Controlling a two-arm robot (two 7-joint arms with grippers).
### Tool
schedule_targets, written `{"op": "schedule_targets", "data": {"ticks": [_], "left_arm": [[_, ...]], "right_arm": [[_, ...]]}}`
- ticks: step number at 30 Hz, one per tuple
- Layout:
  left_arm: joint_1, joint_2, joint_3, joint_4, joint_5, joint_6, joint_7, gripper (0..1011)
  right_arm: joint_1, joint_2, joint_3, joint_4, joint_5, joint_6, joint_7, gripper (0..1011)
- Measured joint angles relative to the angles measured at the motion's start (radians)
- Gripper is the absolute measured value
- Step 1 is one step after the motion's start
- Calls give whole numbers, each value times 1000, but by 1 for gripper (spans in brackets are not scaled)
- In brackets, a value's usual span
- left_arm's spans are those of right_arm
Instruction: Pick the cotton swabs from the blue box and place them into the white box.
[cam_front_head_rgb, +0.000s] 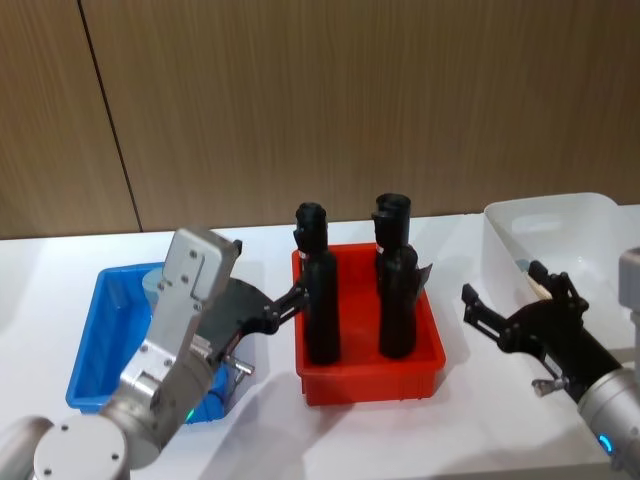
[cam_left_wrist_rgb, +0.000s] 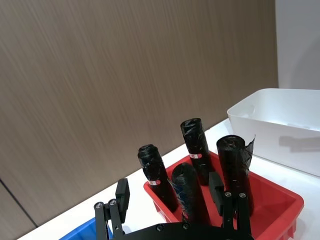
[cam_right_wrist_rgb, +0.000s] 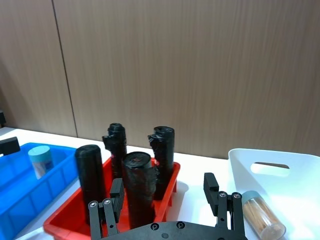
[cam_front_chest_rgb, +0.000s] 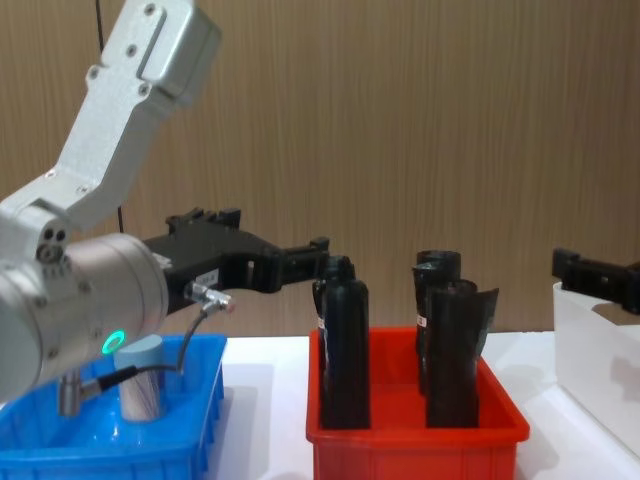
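One cotton swab jar (cam_front_chest_rgb: 141, 391) with a pale blue lid stands upright in the blue box (cam_front_head_rgb: 92, 345) at the left. In the right wrist view the same jar (cam_right_wrist_rgb: 41, 161) shows inside the blue box (cam_right_wrist_rgb: 20, 187). Another swab jar (cam_right_wrist_rgb: 261, 215) lies on its side in the white box (cam_right_wrist_rgb: 295, 185) at the right. My left gripper (cam_front_head_rgb: 285, 305) hovers open above the blue box's right end, pointing at the red bin, holding nothing. At the white box's (cam_front_head_rgb: 560, 230) near left side my right gripper (cam_front_head_rgb: 500, 282) is also open with nothing in it.
A red bin (cam_front_head_rgb: 370, 385) sits between the two boxes and holds several tall rolls of black plastic bags. The left gripper's fingertip (cam_front_chest_rgb: 322, 247) is close to the nearest roll (cam_front_chest_rgb: 343, 350). A wood-panel wall runs behind the white table.
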Motion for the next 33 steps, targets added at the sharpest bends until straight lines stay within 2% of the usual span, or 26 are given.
{"op": "schedule_targets", "data": {"ticks": [8, 33], "left_arm": [[36, 14, 11, -26, 13, -50, 52, 1004], [38, 15, 12, -27, 14, -54, 56, 1004]], "right_arm": [[-20, -1, -8, -20, -9, -1, -5, 1001], [-21, -2, -8, -21, -9, -1, -4, 1001]]}}
